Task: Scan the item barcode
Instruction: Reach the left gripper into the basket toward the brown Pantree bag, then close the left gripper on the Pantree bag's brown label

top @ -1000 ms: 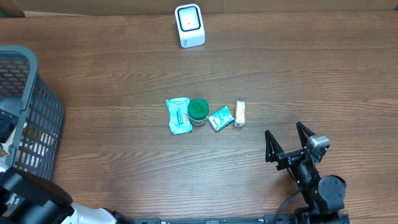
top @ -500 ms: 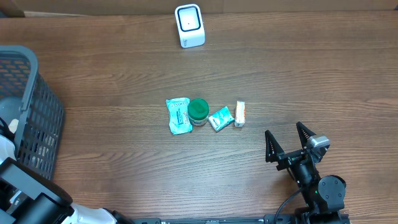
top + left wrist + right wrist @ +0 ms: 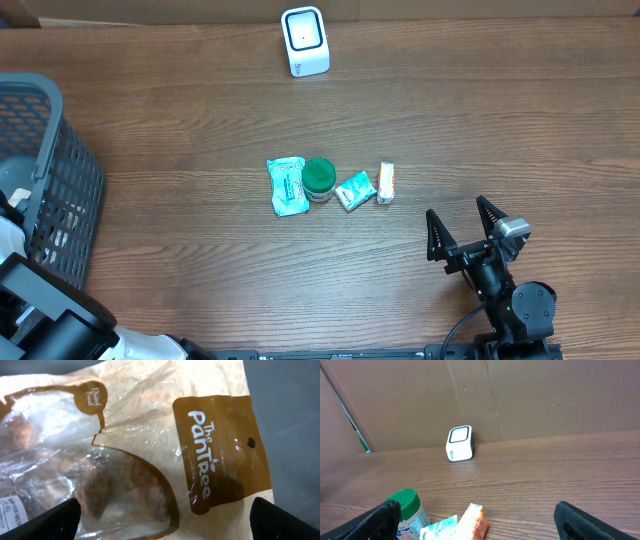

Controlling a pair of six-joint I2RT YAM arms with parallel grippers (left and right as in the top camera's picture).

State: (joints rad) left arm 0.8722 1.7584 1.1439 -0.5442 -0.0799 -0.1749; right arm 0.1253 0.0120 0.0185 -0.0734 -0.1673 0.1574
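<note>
I'm hovering left gripper [image 3: 165,522] wide open, empty, over the Pantree bag [image 3: 150,445] for pickup; right gripper [image 3: 456,207] idling open, empty

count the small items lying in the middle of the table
4, in a row: a teal packet at the left end, a green-lidded jar beside it, a smaller teal packet, then a white-and-orange box at the right end. Others may be hidden in the basket.

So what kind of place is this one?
Probably a mock shop checkout on a wooden table: a white scanner at the far edge, small packaged goods in the middle, a grey basket at the left.
</note>
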